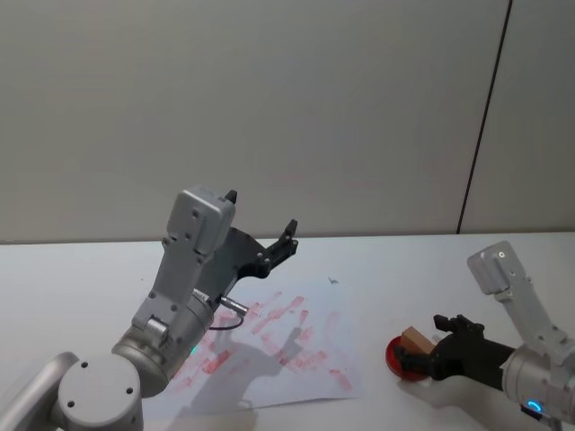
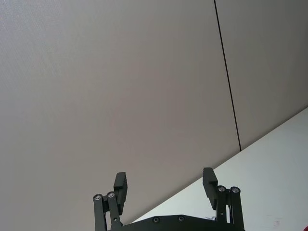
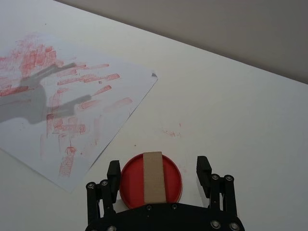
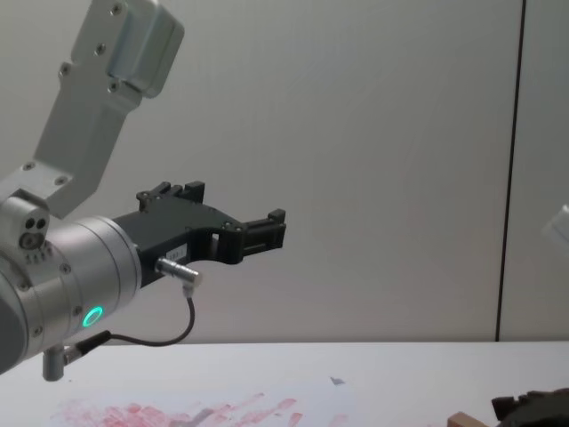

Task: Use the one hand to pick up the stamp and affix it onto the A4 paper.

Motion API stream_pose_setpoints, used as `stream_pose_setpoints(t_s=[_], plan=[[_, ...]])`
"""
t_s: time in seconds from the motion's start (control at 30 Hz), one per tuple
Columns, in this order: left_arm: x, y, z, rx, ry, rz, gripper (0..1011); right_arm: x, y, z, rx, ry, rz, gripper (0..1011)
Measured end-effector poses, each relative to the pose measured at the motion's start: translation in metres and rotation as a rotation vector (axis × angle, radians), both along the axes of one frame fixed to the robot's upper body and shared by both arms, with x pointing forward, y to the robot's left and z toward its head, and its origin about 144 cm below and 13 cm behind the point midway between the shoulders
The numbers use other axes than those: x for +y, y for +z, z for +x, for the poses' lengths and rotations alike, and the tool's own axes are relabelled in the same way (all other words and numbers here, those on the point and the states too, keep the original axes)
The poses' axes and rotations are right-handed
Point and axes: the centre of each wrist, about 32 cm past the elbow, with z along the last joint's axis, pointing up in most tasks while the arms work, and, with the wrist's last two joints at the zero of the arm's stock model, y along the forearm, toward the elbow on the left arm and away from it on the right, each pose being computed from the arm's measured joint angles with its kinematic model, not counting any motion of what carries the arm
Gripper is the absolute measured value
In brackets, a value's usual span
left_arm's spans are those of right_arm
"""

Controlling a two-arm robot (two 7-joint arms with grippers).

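The right claw (image 3: 158, 166) stands wide open and has hold of nothing. Its two black fingers (image 3: 113, 169) sit either side of the stamp (image 3: 153, 175) with clear gaps between. The stamp, a light-brown wooden block, lies flat across a round red ink pad (image 3: 130, 182) on the near right of the tabletop (image 1: 404, 269). From the head view the claw (image 1: 420, 343) comes in from the right, and its fingers and knuckles cover part of the pad (image 1: 393, 356) and the stamp (image 1: 415, 339), so I cannot tell whether a fingertip touches the pad's rim.

Just left of the pad, and apart from it, lies the A4 paper (image 1: 301, 364), turned at an angle and covered in smeared red prints. A small dark mark (image 1: 333, 280) sits at its far corner, possibly a fold. A few faint red specks (image 3: 171, 132) dot the tabletop beyond the pad.

The left claw (image 1: 260, 214) hangs raised above the paper's left part, fingers spread and empty, pointing towards the grey wall (image 2: 120, 86). Its arm casts a shadow (image 3: 43, 91) over the prints and blocks the sheet's near left part in the head view. A dark vertical seam (image 1: 485, 117) runs down the wall on the right. In the chest view the stamp (image 4: 460, 420) is cut off at the lower edge.
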Motion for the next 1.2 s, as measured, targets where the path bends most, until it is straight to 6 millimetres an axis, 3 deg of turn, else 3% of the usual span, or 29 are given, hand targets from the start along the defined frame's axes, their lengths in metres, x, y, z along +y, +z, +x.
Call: stream_pose_setpoints(t_s=[0.37, 0.6, 0.73, 0.8, 0.93, 1.2], plan=[[0.0000, 0.0000, 0.0000, 0.000, 0.000, 0.000, 1001, 0.0029, -0.0007, 0.0022, 0.000, 0.006, -0.013, 716], [0.0000, 0.0000, 0.0000, 0.000, 0.000, 0.000, 1002, 0.0038, -0.0008, 0.0028, -0.001, 0.008, -0.016, 455], [0.0000, 0.0000, 0.0000, 0.000, 0.000, 0.000, 1001, 0.0040, -0.0008, 0.0030, -0.001, 0.008, -0.017, 374], [0.0000, 0.0000, 0.0000, 0.000, 0.000, 0.000, 1001, 0.0041, -0.0007, 0.0031, -0.001, 0.008, -0.017, 274], [0.0000, 0.0000, 0.0000, 0.000, 0.000, 0.000, 1001, 0.0042, -0.0008, 0.0032, -0.001, 0.009, -0.018, 217], [0.0000, 0.0000, 0.0000, 0.000, 0.000, 0.000, 1001, 0.0048, -0.0006, 0.0037, -0.004, 0.009, -0.018, 217]])
